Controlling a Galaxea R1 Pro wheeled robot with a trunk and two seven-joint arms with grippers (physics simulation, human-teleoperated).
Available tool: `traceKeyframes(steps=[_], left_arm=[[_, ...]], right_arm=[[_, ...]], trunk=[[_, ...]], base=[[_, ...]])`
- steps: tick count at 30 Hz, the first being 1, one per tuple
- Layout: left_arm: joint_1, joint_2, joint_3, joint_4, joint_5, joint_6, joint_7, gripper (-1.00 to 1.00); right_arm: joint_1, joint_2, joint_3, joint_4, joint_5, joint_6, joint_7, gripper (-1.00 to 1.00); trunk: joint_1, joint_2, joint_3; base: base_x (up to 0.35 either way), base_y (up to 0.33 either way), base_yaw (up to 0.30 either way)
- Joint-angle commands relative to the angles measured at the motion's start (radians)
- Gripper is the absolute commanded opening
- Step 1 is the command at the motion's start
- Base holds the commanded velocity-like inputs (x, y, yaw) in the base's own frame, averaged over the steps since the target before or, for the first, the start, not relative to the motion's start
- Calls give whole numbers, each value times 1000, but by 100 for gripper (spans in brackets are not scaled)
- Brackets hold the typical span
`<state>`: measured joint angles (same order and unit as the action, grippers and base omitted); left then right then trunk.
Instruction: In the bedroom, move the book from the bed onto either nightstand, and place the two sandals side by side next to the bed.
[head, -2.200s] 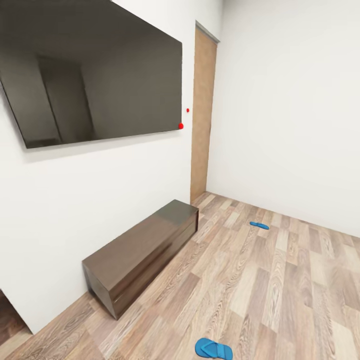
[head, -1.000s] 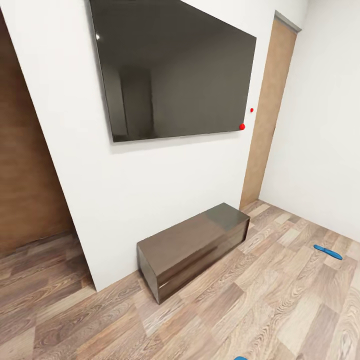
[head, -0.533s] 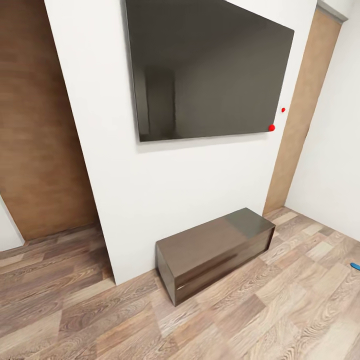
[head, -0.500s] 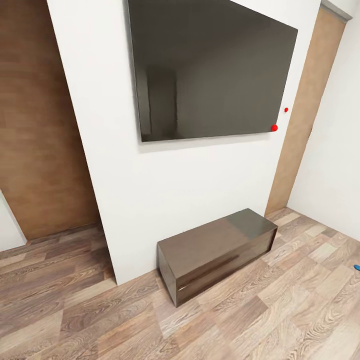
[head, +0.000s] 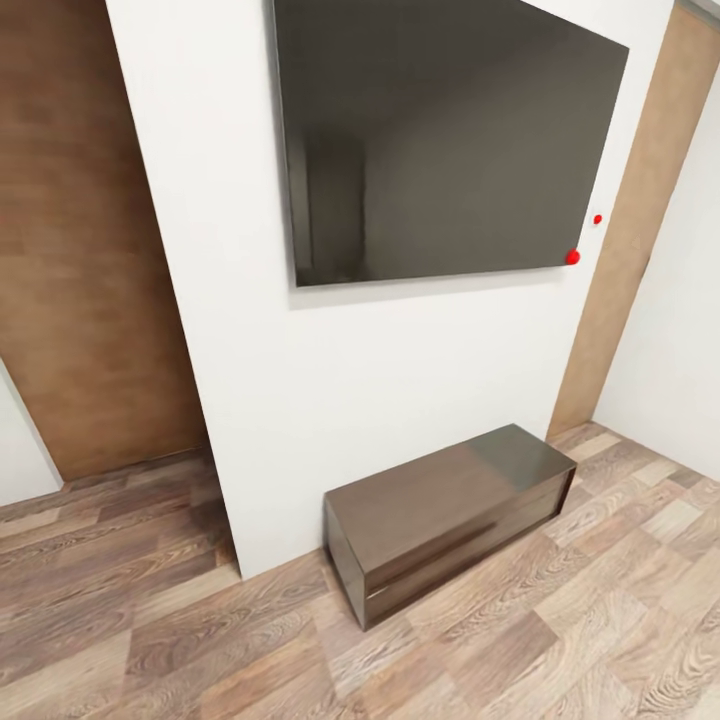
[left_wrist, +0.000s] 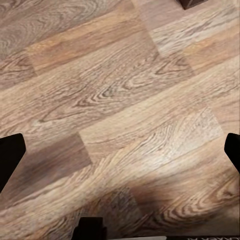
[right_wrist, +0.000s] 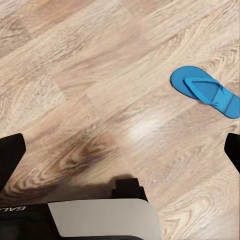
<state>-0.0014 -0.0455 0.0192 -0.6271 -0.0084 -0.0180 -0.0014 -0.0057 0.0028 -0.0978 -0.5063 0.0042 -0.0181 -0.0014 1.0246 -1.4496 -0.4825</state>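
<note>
Right wrist view: the right gripper (right_wrist: 120, 150) hangs wide open and empty over the wood-plank floor (right_wrist: 75, 75), one blue sandal (right_wrist: 205, 91) lying flat nearby. The left gripper (left_wrist: 120, 152), likewise spread and empty, faces bare planks. Ahead, a long low dark cabinet (head: 450, 515) sits beneath a wall-mounted screen (head: 450, 140).

The wood-plank floor (head: 560, 620) carries a long low dark cabinet (head: 450, 515) and one blue sandal (right_wrist: 204, 90).

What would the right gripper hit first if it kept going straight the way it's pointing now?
Most likely the bare wood floor. The right gripper points down at the planks with its fingers spread wide. The blue sandal lies off to one side, apparently outside that line.
</note>
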Motion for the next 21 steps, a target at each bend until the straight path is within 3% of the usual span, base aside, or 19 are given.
traceKeyframes(steps=[1, 9, 14, 21], left_arm=[[0, -1, 2, -1, -1, -2, 0, 100], [0, -1, 2, 0, -1, -2, 0, 100], [0, -1, 2, 0, -1, -2, 0, 100], [0, -1, 3, 0, 1, -2, 0, 100]], right_arm=[[0, 0, -2, 0, 0, -2, 0, 100], [0, 0, -2, 0, -1, -2, 0, 100], [0, 0, -2, 0, -2, -2, 0, 100], [0, 0, -2, 0, -4, -2, 0, 100]], trunk=[[0, 0, -1], [0, 0, -1], [0, 0, -1], [0, 0, -1]], base=[[258, 108, 1], [240, 104, 0], [81, 22, 0], [277, 2, 0]])
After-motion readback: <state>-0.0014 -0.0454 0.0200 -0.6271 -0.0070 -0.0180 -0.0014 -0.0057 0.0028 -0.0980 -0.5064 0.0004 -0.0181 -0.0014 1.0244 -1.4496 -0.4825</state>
